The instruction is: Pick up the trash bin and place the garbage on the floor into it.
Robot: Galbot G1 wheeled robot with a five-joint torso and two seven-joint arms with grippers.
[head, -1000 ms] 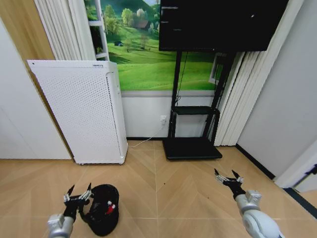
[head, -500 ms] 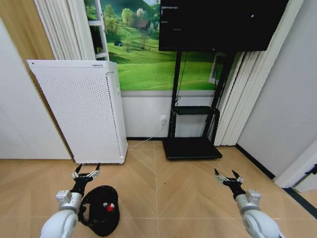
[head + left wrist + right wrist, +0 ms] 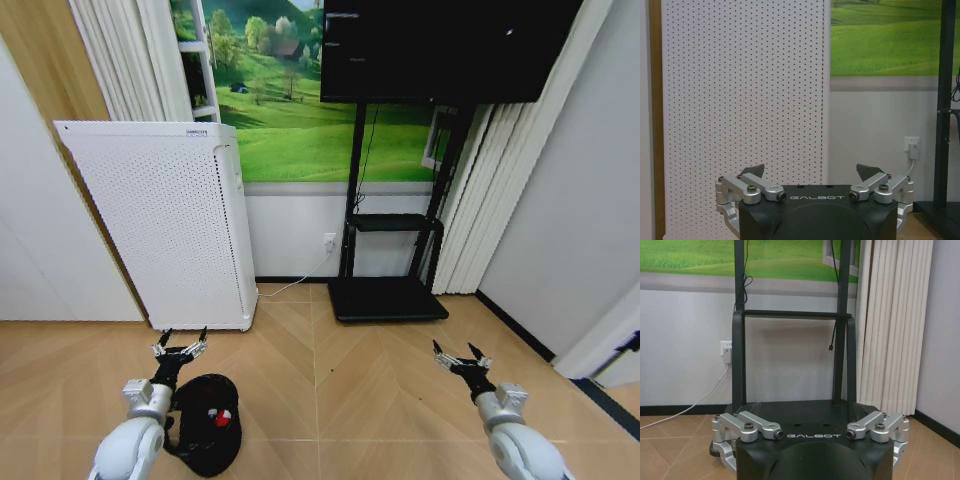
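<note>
The trash bin (image 3: 203, 437), small, black and lined with a glossy bag, stands on the wood floor at the lower left. Inside it lies a red-and-white piece of garbage (image 3: 222, 418). My left gripper (image 3: 180, 347) is open and holds nothing. It hovers just beyond the bin's far rim, apart from it. In the left wrist view the left gripper (image 3: 812, 171) faces the white perforated appliance (image 3: 740, 100) with its fingers spread. My right gripper (image 3: 461, 356) is open and holds nothing over the bare floor at the lower right. In the right wrist view the right gripper (image 3: 812, 426) faces the TV stand (image 3: 790, 365).
The tall white perforated appliance (image 3: 165, 220) stands against the wall behind the bin. A black TV stand (image 3: 388, 290) with a screen (image 3: 440, 45) stands at the middle back, and a cable runs to a wall socket (image 3: 329, 241). Bare wood floor lies between the arms.
My left gripper has moved from beside the bin's left side up and forward, past the bin toward the appliance. The bin and the right arm have stayed put.
</note>
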